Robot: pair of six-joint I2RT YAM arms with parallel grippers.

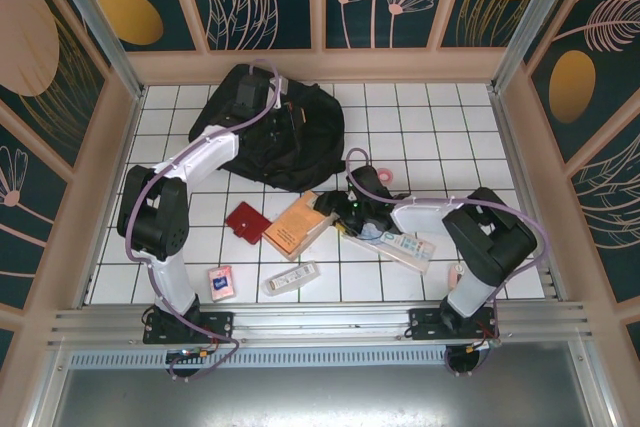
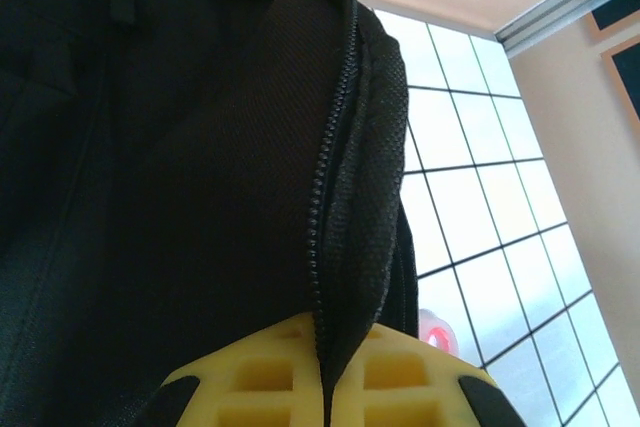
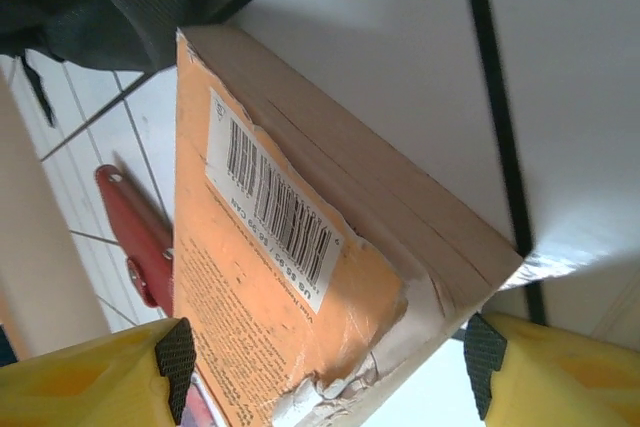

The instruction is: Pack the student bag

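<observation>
Table (image 1: 440, 137): white tiles with dark joints, walled on three sides.
Student bag (image 1: 290, 137): black and soft, it lies at the far left-centre of the table (by far the biggest thing here).
Left gripper (image 1: 258, 87): it is at the far part of the bag. In the left wrist view the gripper (image 2: 330, 367) has its yellow fingers (image 2: 250, 377) pressed together, and the zipper edge of the bag (image 2: 200, 197) is pinched between them.
Right gripper (image 1: 330, 209): it is low over the tiles, nearer than the bag and to its right, apart from the fabric. In the right wrist view the gripper (image 3: 330, 377) has its fingers (image 3: 100, 377) standing wide apart, one on each side of the book's torn corner. I cannot tell if the pads touch the book.
Orange book (image 1: 297, 224): it lies flat just near of the bag, with the barcode side up (image 3: 230, 287) and a worn corner.
Red wallet (image 1: 247, 221): it is just left of the book, and the book partly covers it in the right wrist view (image 3: 140, 237).
Hard to make out: the left fingertips are cut off by the lower edge of the left wrist view. The bag is only a dark blur (image 3: 110, 7) at the top of the right wrist view. A small pink thing (image 2: 437, 332) shows half hidden behind the bag's edge.
</observation>
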